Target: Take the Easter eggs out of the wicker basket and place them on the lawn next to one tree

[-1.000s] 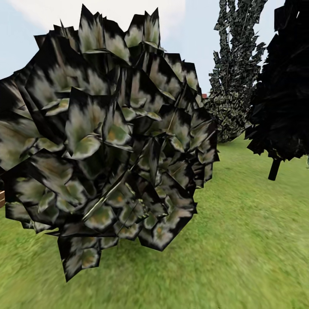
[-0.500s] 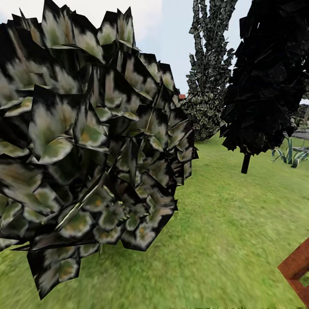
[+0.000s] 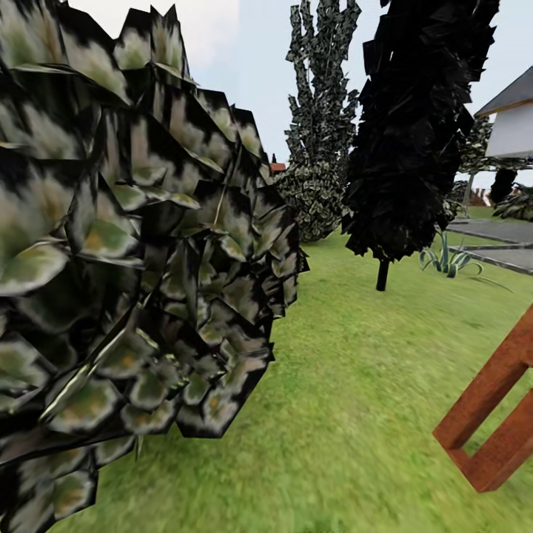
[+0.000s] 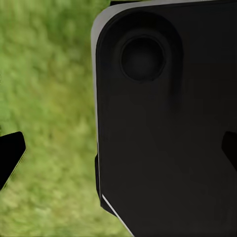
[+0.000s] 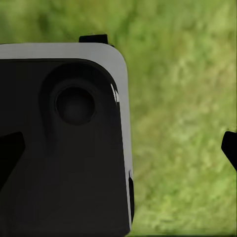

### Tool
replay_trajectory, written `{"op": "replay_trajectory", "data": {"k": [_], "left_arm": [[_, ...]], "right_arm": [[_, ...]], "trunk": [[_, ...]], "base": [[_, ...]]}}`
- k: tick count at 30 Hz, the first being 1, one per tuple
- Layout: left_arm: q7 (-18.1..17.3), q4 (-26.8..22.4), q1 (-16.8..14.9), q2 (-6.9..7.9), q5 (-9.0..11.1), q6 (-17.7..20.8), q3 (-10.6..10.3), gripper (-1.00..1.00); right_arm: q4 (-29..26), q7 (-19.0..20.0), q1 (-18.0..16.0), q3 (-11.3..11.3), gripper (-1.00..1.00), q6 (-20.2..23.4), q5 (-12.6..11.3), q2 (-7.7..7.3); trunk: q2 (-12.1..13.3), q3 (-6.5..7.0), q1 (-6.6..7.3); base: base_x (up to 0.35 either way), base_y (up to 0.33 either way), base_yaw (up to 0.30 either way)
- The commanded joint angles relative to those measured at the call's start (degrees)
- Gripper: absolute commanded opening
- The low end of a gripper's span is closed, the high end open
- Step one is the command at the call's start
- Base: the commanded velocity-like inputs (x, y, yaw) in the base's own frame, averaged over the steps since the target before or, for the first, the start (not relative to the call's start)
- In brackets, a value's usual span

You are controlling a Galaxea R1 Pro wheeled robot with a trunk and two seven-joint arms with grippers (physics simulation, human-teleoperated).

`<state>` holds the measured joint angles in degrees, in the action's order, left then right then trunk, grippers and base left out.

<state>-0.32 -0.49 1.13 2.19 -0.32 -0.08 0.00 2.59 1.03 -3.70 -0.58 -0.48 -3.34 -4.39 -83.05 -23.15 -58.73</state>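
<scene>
view swung right – bush [image 3: 126, 244] slid left, red frame [image 3: 492, 426] in | no basket yet – we're en route | both claws spread, empty

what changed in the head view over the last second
The camera swung right: the big leafy bush, the dark cypress and the lawn all slid left in the picture, while a red-brown wooden frame and a house came into view. Nothing itself moved.

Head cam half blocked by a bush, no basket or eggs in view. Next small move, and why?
Probably keep turning right. The leafy bush blocks the left half of the head view, while open lawn, a dark narrow tree and a brown wooden frame lie to the right.
</scene>
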Motion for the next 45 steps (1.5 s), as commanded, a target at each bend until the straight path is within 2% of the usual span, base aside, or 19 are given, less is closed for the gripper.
{"op": "replay_trajectory", "data": {"k": [1,45], "left_arm": [[-0.03,-0.05,0.02,0.01,-0.03,-0.01,0.0,1.0],[-0.03,-0.04,0.02,0.01,-0.03,-0.01,0.0,1.0]], "right_arm": [[0.14,0.11,-0.08,-0.03,1.0,-0.05,-0.35,0.0],[0.14,0.11,-0.08,-0.03,1.0,-0.14,-0.36,0.0]], "trunk": [[-0.03,-0.05,0.0],[-0.03,-0.05,0.0]], "base": [[0.0,0.0,-0.3],[0.0,0.0,-0.3]]}}
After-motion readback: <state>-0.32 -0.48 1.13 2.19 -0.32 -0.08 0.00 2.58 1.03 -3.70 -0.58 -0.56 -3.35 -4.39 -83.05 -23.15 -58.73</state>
